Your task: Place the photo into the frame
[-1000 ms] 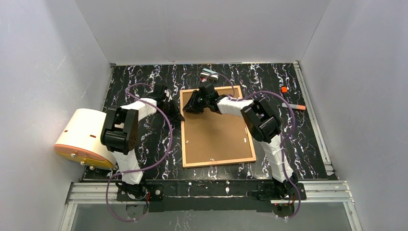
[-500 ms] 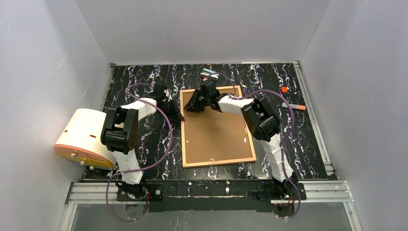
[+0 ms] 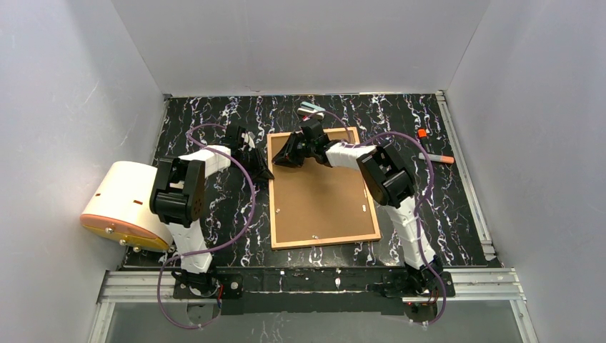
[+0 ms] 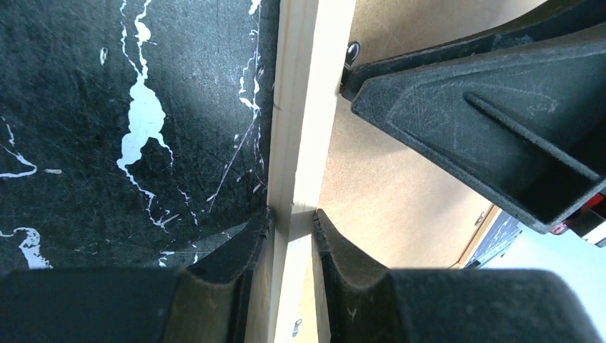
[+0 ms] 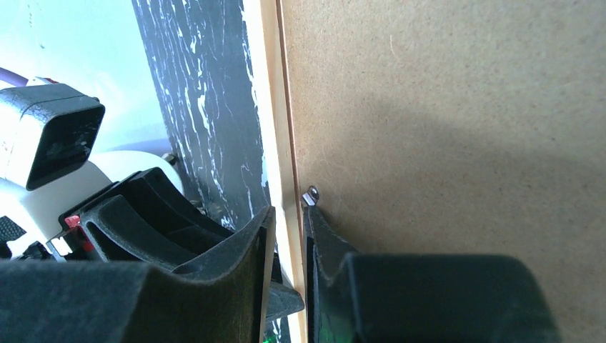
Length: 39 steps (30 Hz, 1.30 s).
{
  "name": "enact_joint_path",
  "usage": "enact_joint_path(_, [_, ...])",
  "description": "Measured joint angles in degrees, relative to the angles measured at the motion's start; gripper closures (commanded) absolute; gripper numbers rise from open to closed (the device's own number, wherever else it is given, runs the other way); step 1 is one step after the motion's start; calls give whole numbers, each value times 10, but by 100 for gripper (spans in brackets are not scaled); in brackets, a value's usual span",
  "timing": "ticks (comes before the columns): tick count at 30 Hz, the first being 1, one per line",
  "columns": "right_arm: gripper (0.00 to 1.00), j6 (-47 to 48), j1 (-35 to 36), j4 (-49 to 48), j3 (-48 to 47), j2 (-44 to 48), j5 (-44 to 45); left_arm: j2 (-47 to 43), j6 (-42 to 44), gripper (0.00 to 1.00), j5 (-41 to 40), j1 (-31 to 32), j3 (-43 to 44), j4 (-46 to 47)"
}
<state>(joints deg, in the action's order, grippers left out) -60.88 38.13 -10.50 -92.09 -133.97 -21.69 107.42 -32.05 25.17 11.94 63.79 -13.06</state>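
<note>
With the frame (image 3: 325,241) face down on the bench (image 3: 207,121), photo unseen, my left fingers (image 4: 236,250) clamp its left rail, right fingers (image 5: 325,246) nearly together just inside it by a tab (image 5: 311,193), grip unclear, so I'd steady it and turn the tab gently

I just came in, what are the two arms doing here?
The frame lies face down on the table, brown backing board uppermost. The left gripper pinches its left wooden border. The right gripper is just inside the same border nearby, beside a small metal tab; whether it grips is unclear. The photo is not visible.
</note>
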Motion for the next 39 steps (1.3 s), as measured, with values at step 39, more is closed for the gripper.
enact_joint_path(39, [70,-115,-13,-228,83,-12,-11,12,21,72,-8,-2,24,-21])
